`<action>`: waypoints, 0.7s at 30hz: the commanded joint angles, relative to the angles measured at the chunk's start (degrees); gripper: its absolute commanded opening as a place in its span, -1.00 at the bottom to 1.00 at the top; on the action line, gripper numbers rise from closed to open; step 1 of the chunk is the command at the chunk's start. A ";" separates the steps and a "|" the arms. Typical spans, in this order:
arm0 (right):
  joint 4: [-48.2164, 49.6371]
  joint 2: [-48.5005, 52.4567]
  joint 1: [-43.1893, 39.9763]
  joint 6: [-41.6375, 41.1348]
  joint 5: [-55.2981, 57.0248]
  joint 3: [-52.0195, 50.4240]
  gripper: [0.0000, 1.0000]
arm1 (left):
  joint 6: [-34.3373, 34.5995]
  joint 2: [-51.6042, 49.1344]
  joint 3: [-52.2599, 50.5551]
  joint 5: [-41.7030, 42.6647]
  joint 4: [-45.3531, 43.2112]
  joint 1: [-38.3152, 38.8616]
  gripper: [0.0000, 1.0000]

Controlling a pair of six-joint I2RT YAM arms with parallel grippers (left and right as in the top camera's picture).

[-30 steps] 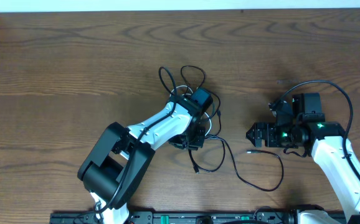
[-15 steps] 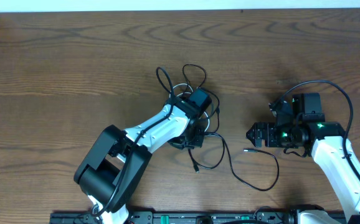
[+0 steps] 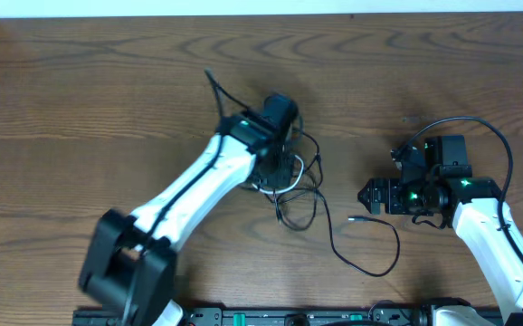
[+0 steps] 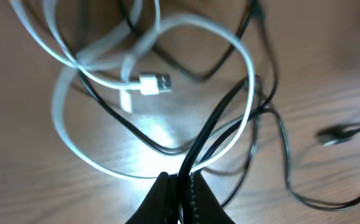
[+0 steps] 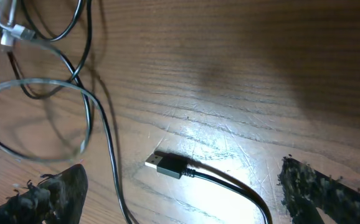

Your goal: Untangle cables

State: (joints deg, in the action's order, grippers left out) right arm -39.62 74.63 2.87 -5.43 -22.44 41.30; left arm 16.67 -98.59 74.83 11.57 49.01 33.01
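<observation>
1. The wooden bench (image 3: 80, 91) carries everything in view.
2. The left arm (image 3: 189, 186) stretches on a diagonal from the near edge to the middle of the bench. The right arm (image 3: 492, 235) stands at the right side, with its wrist pointing left.
3. The tangle (image 3: 293, 181) lies near the middle of the bench, right under the left arm's wrist. It is made of crossed loops of black and white cable.
4. The black cable (image 3: 370, 263) leaves the tangle on its right. It runs toward the near edge in an open curve, then bends back up toward the right arm.
5. The white cable (image 4: 61, 118) makes wide loops that overlap, and black strands pass over and under them.
6. The left gripper (image 4: 181, 186) is pinched closed on a strand of the black cable, which rises from between its fingertips into the tangle.
7. The right gripper (image 5: 180, 186) is spread wide and holds nothing. It sits low over the bench, well apart from the tangle.
8. The black plug (image 5: 167, 165) at the end of the black cable lies on the bench between the right gripper's fingers, touching neither.
9. The white plug (image 4: 152, 82) rests inside the white loops.
</observation>
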 commanded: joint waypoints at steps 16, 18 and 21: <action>2.71 0.11 0.35 10.29 -15.45 0.15 0.97 | -1.88 5.09 0.96 24.72 -12.20 -8.20 -0.85; 4.11 0.11 0.72 10.25 -15.45 0.15 0.97 | -2.78 5.57 0.96 28.28 -13.40 -8.22 -0.85; 6.49 0.11 1.88 10.23 -15.45 0.15 0.98 | -2.95 6.78 0.96 28.55 -14.03 -8.22 -0.85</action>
State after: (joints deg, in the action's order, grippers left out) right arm -34.28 74.63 3.44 2.61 -34.72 41.30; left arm 15.55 -94.21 75.09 33.58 35.44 24.95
